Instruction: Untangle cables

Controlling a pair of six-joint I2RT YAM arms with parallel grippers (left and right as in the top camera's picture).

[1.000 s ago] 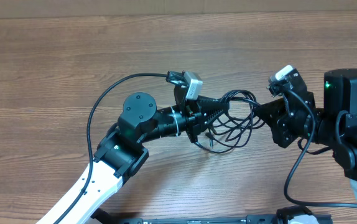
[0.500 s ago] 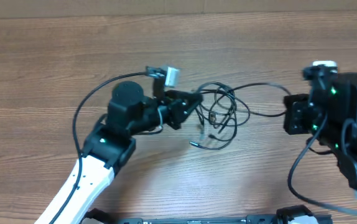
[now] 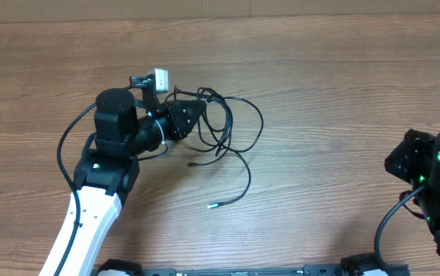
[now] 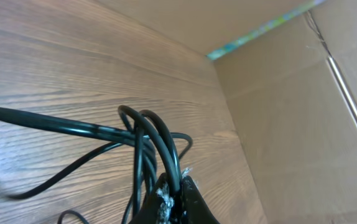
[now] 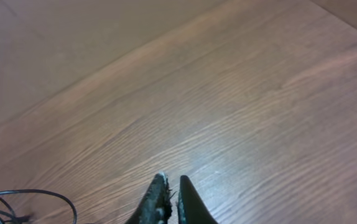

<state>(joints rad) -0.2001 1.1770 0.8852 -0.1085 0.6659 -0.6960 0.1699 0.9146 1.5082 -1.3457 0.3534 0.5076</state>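
Pinching a bunch of the black cables (image 3: 224, 123) left of centre in the overhead view, the left gripper (image 3: 198, 115) has its jaws pressed tight on several loops. The left wrist view shows those loops rising from between the fingertips (image 4: 191, 200). One loose strand trails toward lower centre and ends in a silvery plug (image 3: 211, 205) hanging above the wooden table (image 3: 343, 84). At the far right edge, well apart, the right gripper (image 5: 171, 190) has its jaws pressed together on nothing.
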